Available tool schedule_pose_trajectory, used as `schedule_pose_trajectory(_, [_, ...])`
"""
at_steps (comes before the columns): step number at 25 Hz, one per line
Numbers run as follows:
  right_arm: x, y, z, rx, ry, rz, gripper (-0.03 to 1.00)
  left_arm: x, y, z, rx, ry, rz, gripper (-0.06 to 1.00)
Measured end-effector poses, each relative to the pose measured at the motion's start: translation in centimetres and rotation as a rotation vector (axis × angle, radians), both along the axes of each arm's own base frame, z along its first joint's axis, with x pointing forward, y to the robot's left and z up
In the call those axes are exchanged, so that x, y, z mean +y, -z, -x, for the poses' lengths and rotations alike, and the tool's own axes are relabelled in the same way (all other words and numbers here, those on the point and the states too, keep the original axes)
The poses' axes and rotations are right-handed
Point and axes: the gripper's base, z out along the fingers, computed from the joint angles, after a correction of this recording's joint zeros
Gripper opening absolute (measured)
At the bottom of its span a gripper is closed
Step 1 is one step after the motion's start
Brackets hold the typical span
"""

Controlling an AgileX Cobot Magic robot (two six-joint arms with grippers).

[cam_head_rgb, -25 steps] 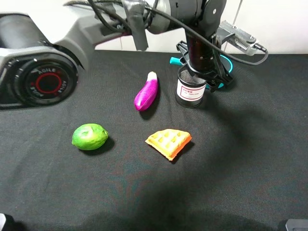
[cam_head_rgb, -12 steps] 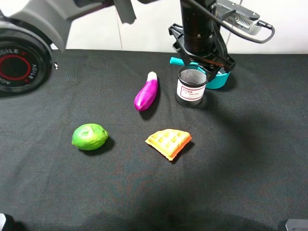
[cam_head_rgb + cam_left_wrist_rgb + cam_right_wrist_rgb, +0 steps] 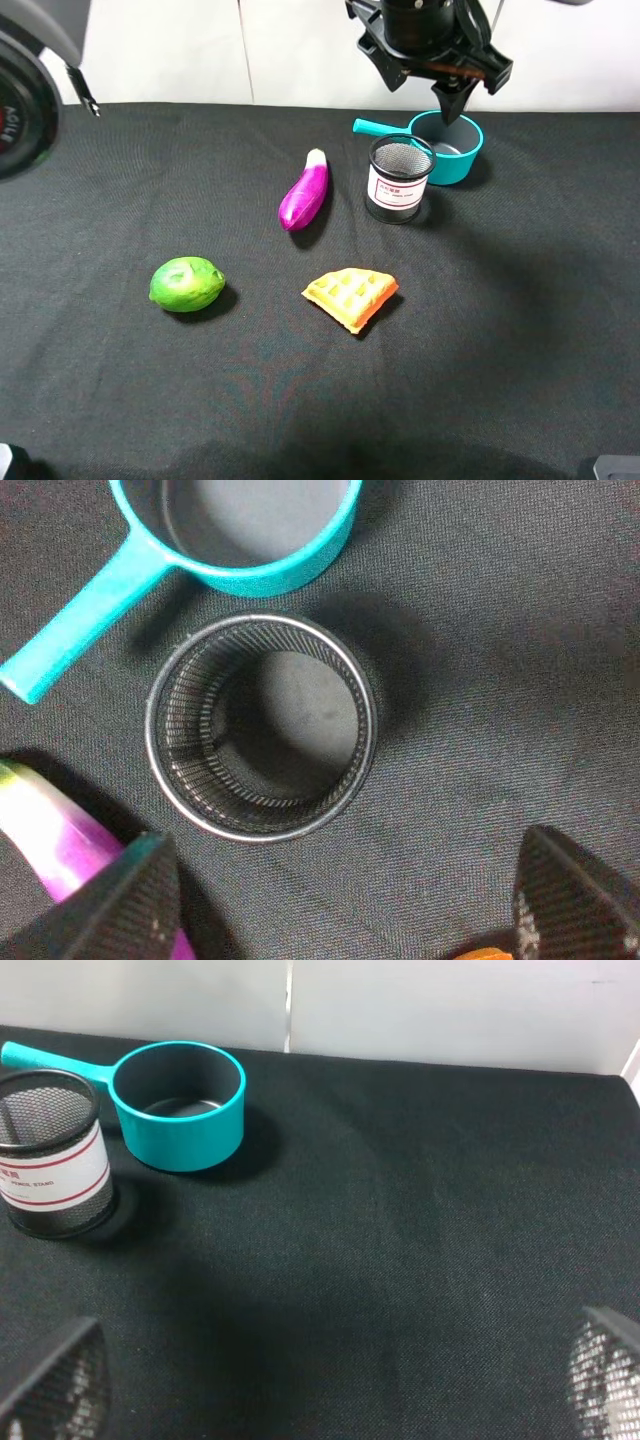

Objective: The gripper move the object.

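Observation:
The black wire-mesh cup (image 3: 398,180) with a white, red-printed label stands upright on the black cloth, just in front of the teal saucepan. My left gripper (image 3: 432,80) hangs open and empty well above it, near the top edge of the exterior view. In the left wrist view I look straight down into the cup (image 3: 260,725), with the left gripper (image 3: 340,910) spread wide and its fingertips (image 3: 110,900) clear of the rim. The right gripper (image 3: 325,1380) is open and empty over bare cloth; the cup (image 3: 50,1155) stands some way from it.
The teal saucepan (image 3: 450,148) with its handle pointing left stands right behind the cup, almost touching. A purple eggplant (image 3: 304,190) lies left of the cup. An orange waffle piece (image 3: 350,295) and a green lime (image 3: 186,284) lie nearer the front.
The left gripper, which was down around the cup, has lifted straight up and away from it. The cup stays standing in place. The arm has swung toward the upper left edge.

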Motion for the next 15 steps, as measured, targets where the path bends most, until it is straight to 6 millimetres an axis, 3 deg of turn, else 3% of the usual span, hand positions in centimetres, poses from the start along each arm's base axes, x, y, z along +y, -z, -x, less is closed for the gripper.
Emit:
schedule_pose_trajectory(4, [0.0,0.0,0.0,0.0,0.0,0.0,0.69,0.9,-1.2,-0.1,-0.02,-0.014,0.005,0.73])
schedule_pose_trajectory(7, [0.0,0.0,0.0,0.0,0.001,0.001,0.69,2.9,-2.3,-0.7,-0.035,-0.05,-0.012,0.73])
schedule_pose_trajectory(15, [0.0,0.0,0.0,0.0,0.001,0.001,0.69,11.1,-3.1,-2.1,0.023,-0.198,-0.085,0.73])
